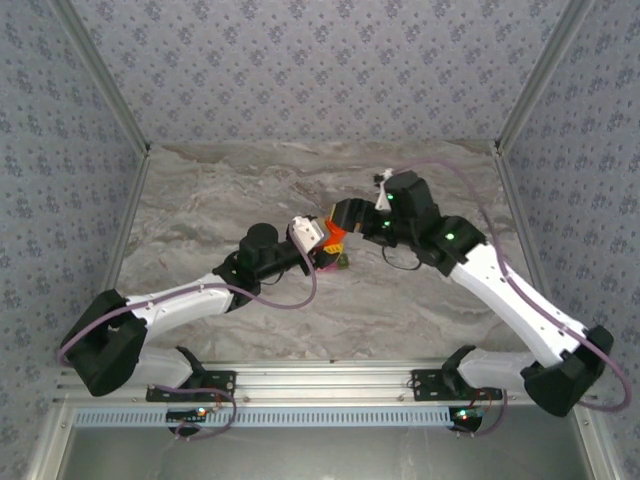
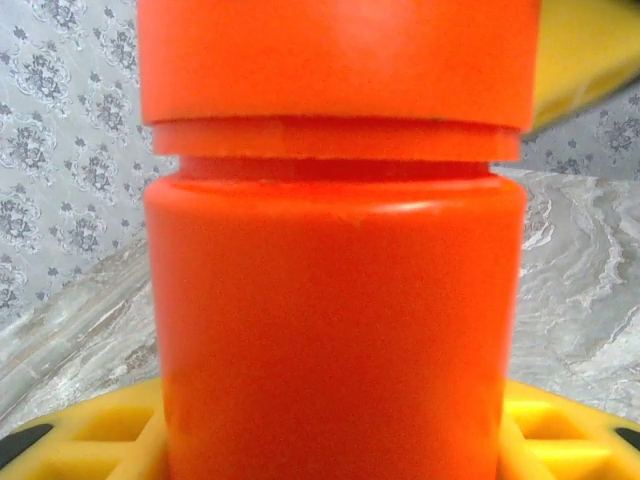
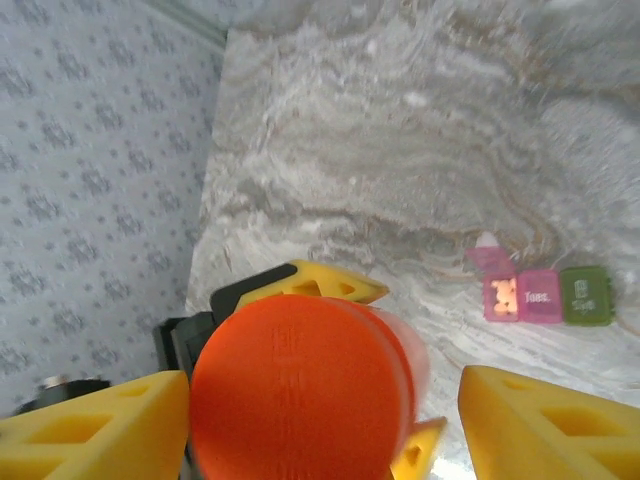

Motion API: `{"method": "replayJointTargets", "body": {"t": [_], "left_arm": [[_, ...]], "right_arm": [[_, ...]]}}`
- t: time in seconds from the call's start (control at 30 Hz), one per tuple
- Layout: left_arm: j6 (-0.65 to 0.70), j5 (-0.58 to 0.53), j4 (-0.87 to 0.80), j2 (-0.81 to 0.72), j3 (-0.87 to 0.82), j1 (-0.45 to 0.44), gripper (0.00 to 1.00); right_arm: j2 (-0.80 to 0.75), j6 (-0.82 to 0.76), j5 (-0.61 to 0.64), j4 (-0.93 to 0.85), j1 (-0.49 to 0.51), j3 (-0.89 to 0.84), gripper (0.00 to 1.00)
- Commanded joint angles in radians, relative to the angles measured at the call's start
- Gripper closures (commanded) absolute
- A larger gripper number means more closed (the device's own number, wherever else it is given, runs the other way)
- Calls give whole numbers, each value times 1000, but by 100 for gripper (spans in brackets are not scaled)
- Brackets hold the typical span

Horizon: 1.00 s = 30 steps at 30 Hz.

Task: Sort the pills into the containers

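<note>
An orange bottle (image 2: 335, 300) with an orange cap (image 3: 300, 400) is held above the table, and my left gripper (image 2: 335, 440) is shut on its body. In the right wrist view the left gripper's yellow fingers (image 3: 310, 285) clamp the bottle from both sides. My right gripper (image 3: 325, 430) stands open around the cap, with a gap showing beside its right finger (image 3: 550, 430). The containers (image 3: 545, 296) lie on the table below. One pink compartment has its lid up with orange pills (image 3: 503, 297) inside, then comes a shut pink one, then a green one (image 3: 587, 295). From above, both grippers meet at the bottle (image 1: 335, 238).
The marble table (image 1: 300, 180) is walled with patterned panels at the back and both sides. The left wall (image 3: 90, 180) stands well away from the bottle. An aluminium rail (image 1: 320, 385) runs along the near edge by the arm bases.
</note>
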Motion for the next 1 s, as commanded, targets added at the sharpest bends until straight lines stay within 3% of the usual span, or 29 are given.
{"method": "replayJointTargets", "body": {"t": [0.0,0.1,0.2,0.3,0.6,0.97], "left_arm": [[-1,10,58,-36,34,6,100],[-1,31,50,-43,38,14,100],[-13,58,43,-49,43,24,100],[-23,92,30,-61,47,35,100],[-40,129,6,-60,62,42,100],[-41,129,12,-53,61,42,100]], "right_arm": [[-125,-93,10,-56,-108,50,25],[-88,-275,-267,-49,-253,86,25],[8,-549,-394,-184,-274,183,25],[76,-751,-419,-261,-241,234,25],[219,-869,-449,-352,-153,369,24],[260,-866,-436,-368,-120,376,28]]}}
